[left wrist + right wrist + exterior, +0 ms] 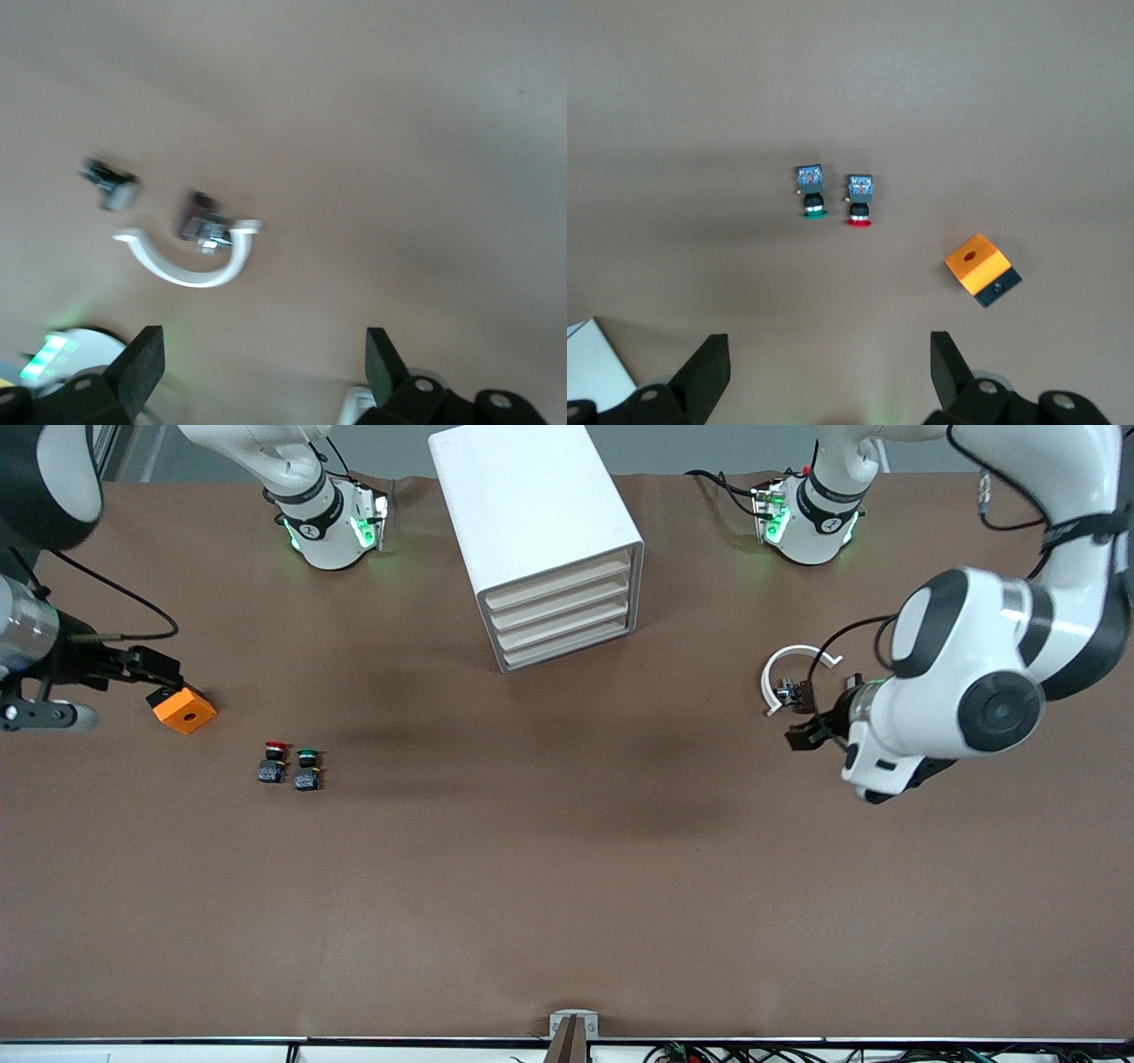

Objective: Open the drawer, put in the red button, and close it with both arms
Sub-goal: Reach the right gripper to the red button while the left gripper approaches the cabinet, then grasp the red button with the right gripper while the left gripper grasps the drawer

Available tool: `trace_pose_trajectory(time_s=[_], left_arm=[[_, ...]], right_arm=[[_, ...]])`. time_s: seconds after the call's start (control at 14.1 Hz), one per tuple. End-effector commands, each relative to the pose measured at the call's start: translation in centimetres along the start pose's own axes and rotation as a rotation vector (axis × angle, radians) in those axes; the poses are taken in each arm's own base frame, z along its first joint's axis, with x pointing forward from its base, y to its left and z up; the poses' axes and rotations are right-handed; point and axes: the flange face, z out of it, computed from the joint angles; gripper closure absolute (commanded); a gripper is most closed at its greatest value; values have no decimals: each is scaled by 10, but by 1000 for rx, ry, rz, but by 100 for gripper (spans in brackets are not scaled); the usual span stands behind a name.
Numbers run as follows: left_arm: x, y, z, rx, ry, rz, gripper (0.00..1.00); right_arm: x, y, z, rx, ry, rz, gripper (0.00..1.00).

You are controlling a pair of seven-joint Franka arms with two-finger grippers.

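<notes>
The white cabinet (532, 505) stands between the two arm bases, with all four drawers (560, 609) shut. The red button (275, 762) stands on the table toward the right arm's end, beside a like green-capped button (307, 769). Both show in the right wrist view, the red button (859, 202) and the green one (811, 190). My right gripper (166, 680) is open and empty in the air next to an orange cube (184, 710), its fingers (709, 367) wide apart. My left gripper (819, 713) is open and empty toward the left arm's end, its fingers (146, 359) wide apart.
A white C-shaped ring (788, 677) with a small dark part lies on the table by my left gripper; it also shows in the left wrist view (190, 266), with another small dark part (111, 181) near it. The orange cube with a hole (979, 266) lies apart from the buttons.
</notes>
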Motion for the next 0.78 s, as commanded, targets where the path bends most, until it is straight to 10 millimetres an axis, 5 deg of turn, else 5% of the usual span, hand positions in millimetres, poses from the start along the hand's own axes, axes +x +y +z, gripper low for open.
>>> trace_pose_trajectory(time_s=[0.0,0.21,0.71], left_arm=[[17,34,35,-61,-99,-152,0],[17,69,78,-82,-159,-307,0],[-20,156,169,-70,-311,-679,0]], right_arm=[[12,16,57,-3,7,7,0],[23,28,119,-1,44,-11,0],[39,33,253,-4,80,-2,0]])
